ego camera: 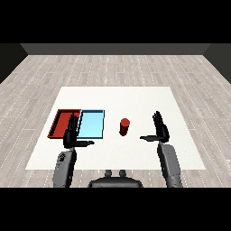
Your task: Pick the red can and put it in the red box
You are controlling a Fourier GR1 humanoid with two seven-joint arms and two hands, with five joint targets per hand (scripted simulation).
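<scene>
A small red can (pixel 124 126) stands upright on the white table (pixel 135 101), just right of the light blue tray (pixel 92 124). The red tray (pixel 62 119) lies at the far left, touching the blue tray's side. My right hand (pixel 159 130) is open with straight fingers and the thumb pointing left, a short way right of the can and apart from it. My left hand (pixel 71 134) is open too, held over the near edge where the two trays meet, covering part of the red tray.
Both trays hold nothing. The table's near edge runs just below my hands, and grey wooden floor surrounds the table.
</scene>
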